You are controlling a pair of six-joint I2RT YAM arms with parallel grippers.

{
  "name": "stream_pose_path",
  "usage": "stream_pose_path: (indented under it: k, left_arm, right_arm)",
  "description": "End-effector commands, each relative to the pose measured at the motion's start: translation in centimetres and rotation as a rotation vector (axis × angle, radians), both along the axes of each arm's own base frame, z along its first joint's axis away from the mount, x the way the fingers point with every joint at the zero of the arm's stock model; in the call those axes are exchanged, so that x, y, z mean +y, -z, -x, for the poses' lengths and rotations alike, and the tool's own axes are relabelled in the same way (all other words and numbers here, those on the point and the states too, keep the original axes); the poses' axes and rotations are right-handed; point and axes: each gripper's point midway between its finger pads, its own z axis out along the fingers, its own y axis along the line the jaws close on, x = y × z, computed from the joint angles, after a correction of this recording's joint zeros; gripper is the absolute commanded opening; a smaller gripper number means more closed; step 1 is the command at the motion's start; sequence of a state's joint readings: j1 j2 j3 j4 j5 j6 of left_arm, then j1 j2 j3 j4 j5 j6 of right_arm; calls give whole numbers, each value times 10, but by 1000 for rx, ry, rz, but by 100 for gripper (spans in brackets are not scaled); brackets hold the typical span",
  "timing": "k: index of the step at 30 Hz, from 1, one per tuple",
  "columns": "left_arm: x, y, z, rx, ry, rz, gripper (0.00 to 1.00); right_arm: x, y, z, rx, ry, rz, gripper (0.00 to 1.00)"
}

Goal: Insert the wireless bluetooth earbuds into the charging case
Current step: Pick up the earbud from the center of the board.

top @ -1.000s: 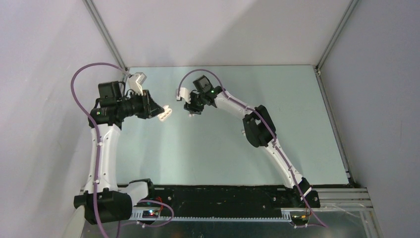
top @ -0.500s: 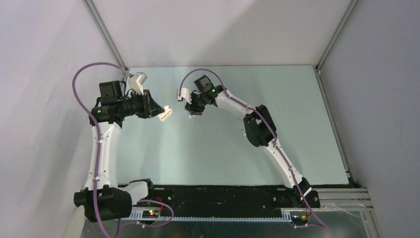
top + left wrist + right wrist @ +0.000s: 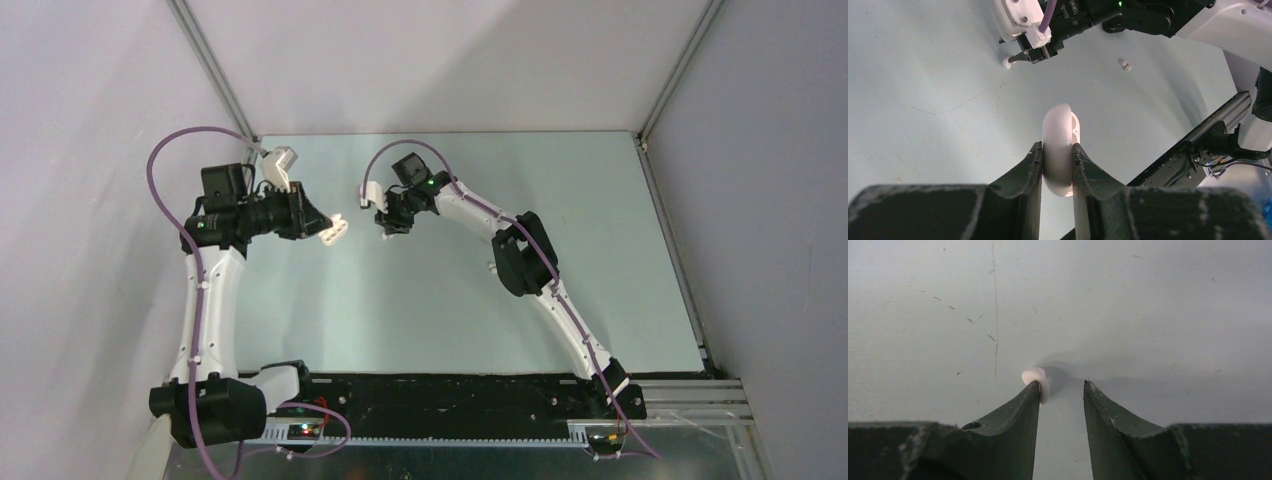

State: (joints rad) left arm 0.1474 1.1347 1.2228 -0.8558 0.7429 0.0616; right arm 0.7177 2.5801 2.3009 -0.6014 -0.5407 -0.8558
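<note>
My left gripper (image 3: 1057,146) is shut on a white oval charging case (image 3: 1060,125), held on edge above the table; the top view shows the case (image 3: 336,229) at the fingertips. A tiny white earbud (image 3: 1036,380) lies on the table against the left fingertip of my right gripper (image 3: 1062,383), which is open, its other finger apart from the bud. In the left wrist view the same earbud (image 3: 1007,62) sits at the tip of the right gripper (image 3: 1033,54). A second white earbud (image 3: 1124,64) lies loose on the table under the right arm.
The pale green table (image 3: 440,300) is walled by grey panels on three sides. A black rail (image 3: 450,400) runs along the near edge between the arm bases. The two grippers face each other at the back left, a short gap apart.
The right gripper's jaws have narrowed a little around the earbud. The left arm and the case have not moved.
</note>
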Motion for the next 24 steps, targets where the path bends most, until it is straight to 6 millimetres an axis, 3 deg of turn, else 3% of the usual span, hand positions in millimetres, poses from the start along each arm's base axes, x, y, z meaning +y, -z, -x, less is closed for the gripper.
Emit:
stream_pose_path:
  k: [1, 13, 24]
  left_arm:
    - [2, -3, 1, -26, 6, -4, 0]
    - [2, -2, 1, -27, 6, -8, 0]
    - [3, -1, -1, -24, 6, -10, 0]
  right_arm:
    - [-1, -19, 18, 12, -75, 8, 40]
    - [-3, -19, 25, 23, -119, 15, 24]
    - [9, -34, 10, -4, -75, -68, 31]
